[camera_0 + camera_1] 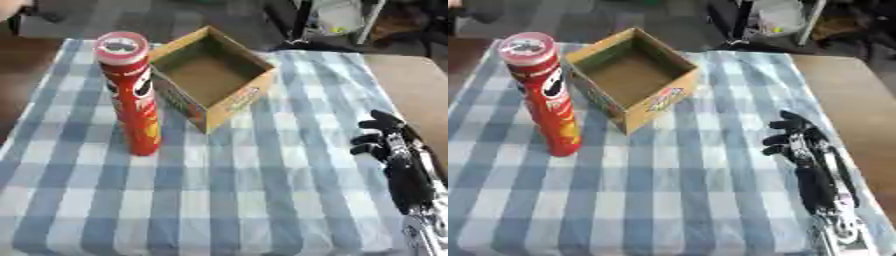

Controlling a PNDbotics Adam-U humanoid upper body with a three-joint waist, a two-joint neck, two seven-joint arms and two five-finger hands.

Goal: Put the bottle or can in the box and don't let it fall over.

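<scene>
A tall red can with a clear lid stands upright on the checked cloth, just left of the box. The open cardboard box sits turned at an angle behind and right of the can, and nothing lies inside it. My right hand hovers over the right side of the table, well away from both, with its fingers open and nothing in them. The left hand shows in neither view.
A blue and white checked cloth covers the table. A bare brown table edge runs along the right. Dark clutter and metal legs stand beyond the far edge.
</scene>
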